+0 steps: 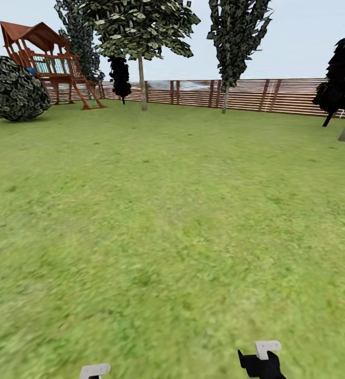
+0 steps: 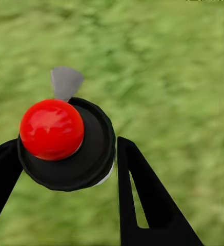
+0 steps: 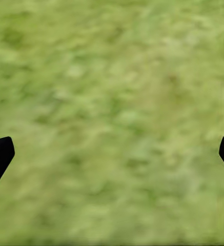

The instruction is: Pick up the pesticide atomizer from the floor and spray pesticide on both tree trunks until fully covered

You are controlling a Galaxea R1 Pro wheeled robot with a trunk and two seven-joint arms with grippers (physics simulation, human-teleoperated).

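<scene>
The pesticide atomizer is gripped by the left gripper fingers, carried ready for spraying; the right gripper fingers are spread open over grass; trees are seen far off, upper frame.

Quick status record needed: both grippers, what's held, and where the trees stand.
left gripper: shut on atomizer, its red-topped black cap between the fingers
right gripper: open, over grass
trees: two thin trunks far ahead by the wooden fence
other: playset and bush far left
</scene>
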